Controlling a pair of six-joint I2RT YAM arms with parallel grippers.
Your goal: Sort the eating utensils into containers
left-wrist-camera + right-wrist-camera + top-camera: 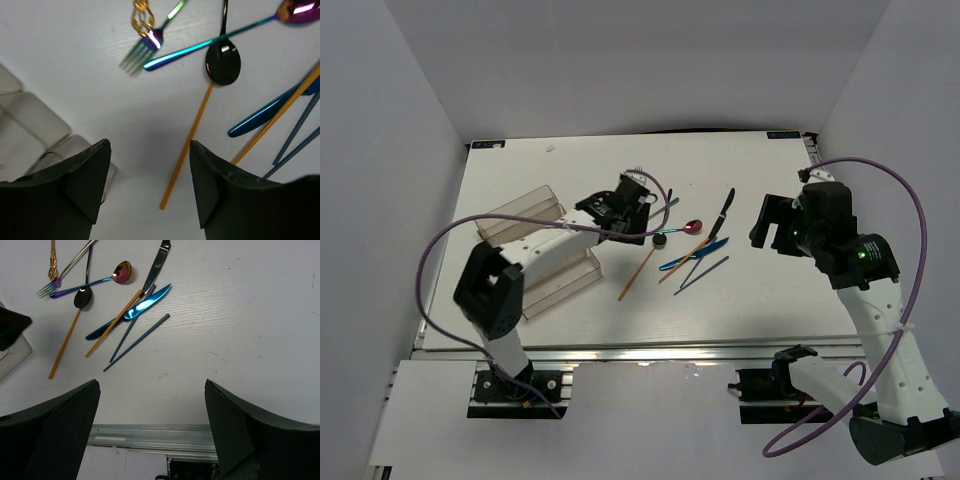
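Observation:
The utensils lie in a loose pile mid-table: a black spoon, a red-pink spoon, a black knife, a blue knife, gold sticks and blue sticks. The clear organiser tray sits at the left. My left gripper hovers open and empty between tray and pile. Its wrist view shows a gold stick between its fingers, the black spoon and an iridescent fork beyond. My right gripper is open and empty, right of the pile.
The tray's corner shows at the left of the left wrist view. The metal rail of the table's near edge lies below the right gripper. White walls close in the table at back and sides.

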